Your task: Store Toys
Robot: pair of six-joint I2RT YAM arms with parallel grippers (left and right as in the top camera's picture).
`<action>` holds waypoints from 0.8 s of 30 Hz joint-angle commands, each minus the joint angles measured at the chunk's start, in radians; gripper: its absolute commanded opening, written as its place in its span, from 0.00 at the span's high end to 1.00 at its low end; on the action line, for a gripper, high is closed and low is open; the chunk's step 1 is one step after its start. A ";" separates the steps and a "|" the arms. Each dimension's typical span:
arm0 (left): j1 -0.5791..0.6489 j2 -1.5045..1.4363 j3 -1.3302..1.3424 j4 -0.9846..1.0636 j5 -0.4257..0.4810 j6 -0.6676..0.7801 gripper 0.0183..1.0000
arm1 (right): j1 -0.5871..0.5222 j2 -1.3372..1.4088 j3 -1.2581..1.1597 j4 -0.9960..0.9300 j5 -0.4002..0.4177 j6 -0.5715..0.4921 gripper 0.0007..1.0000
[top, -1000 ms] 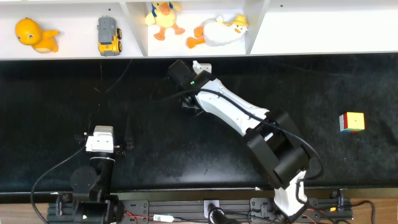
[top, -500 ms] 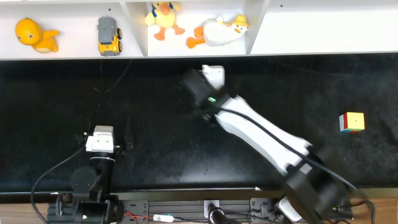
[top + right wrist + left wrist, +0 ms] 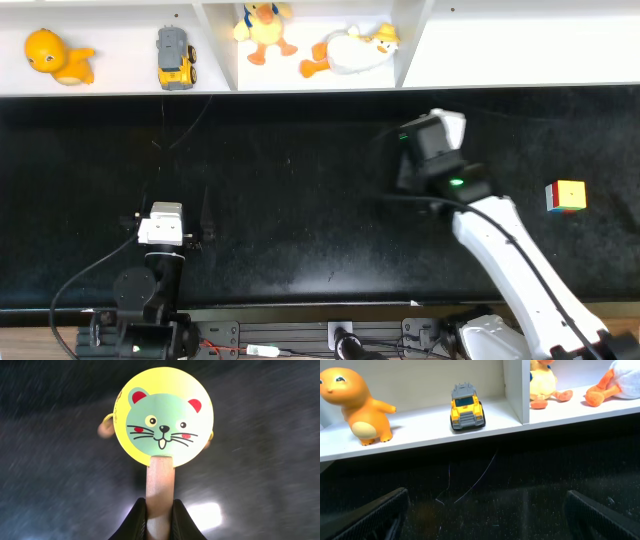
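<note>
Between fingers of right gripper (image 3: 160, 510): drum (image 3: 162, 422) handle clamped tight, cat face straight ahead; left gripper (image 3: 485, 515) wide open, empty.

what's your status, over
Left gripper open, empty, facing shelf. Right gripper shut on cat-face drum toy, over the mat. Cube on the mat, apart from both.
</note>
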 commanded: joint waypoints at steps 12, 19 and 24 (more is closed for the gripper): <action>0.006 -0.012 -0.003 -0.002 0.010 -0.008 0.00 | -0.171 0.159 0.242 0.071 -0.016 -0.396 0.93; 0.006 -0.012 -0.003 -0.002 0.010 -0.008 0.00 | -0.178 0.330 0.393 0.114 -0.016 -0.419 0.95; 0.006 -0.012 -0.003 -0.002 0.010 -0.008 0.00 | -0.196 0.423 0.462 0.166 -0.040 -0.420 0.93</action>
